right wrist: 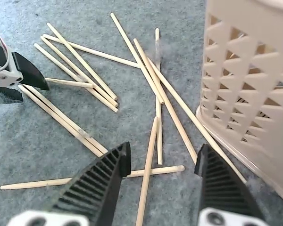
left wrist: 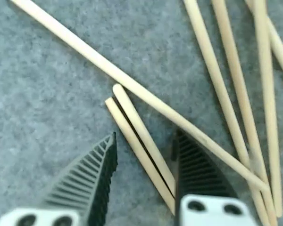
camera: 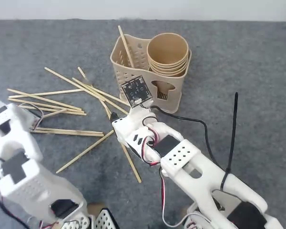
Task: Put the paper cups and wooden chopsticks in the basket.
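The paper cups are already stacked in one compartment of the basket, and one chopstick stands tilted in the compartment next to them. By my reading the cup part is done and the step in hand is gathering the loose chopsticks. They lie scattered on the grey worktop, from the basket's foot outward on the side away from the cups.

My left tool is spread open, low over the sticks farthest from the basket, and grasps nothing. A pair of chopsticks lies side by side between its jaws, close against one finger; I cannot tell whether it touches them. A longer stick crosses just past the pair's ends. The next move there calls for settling down and closing squarely on the pair. I must not catch the crossing stick, which could lever the pair out of line.

My right tool is also released, its jaws wide apart and empty. It hangs over the sticks just beside the basket wall. One stick runs lengthwise between its jaws, crossed by another lying flat under it. To take it I would probably have to turn the wrist so that the pads close across the stick, then lift and tip it into the chopstick compartment.
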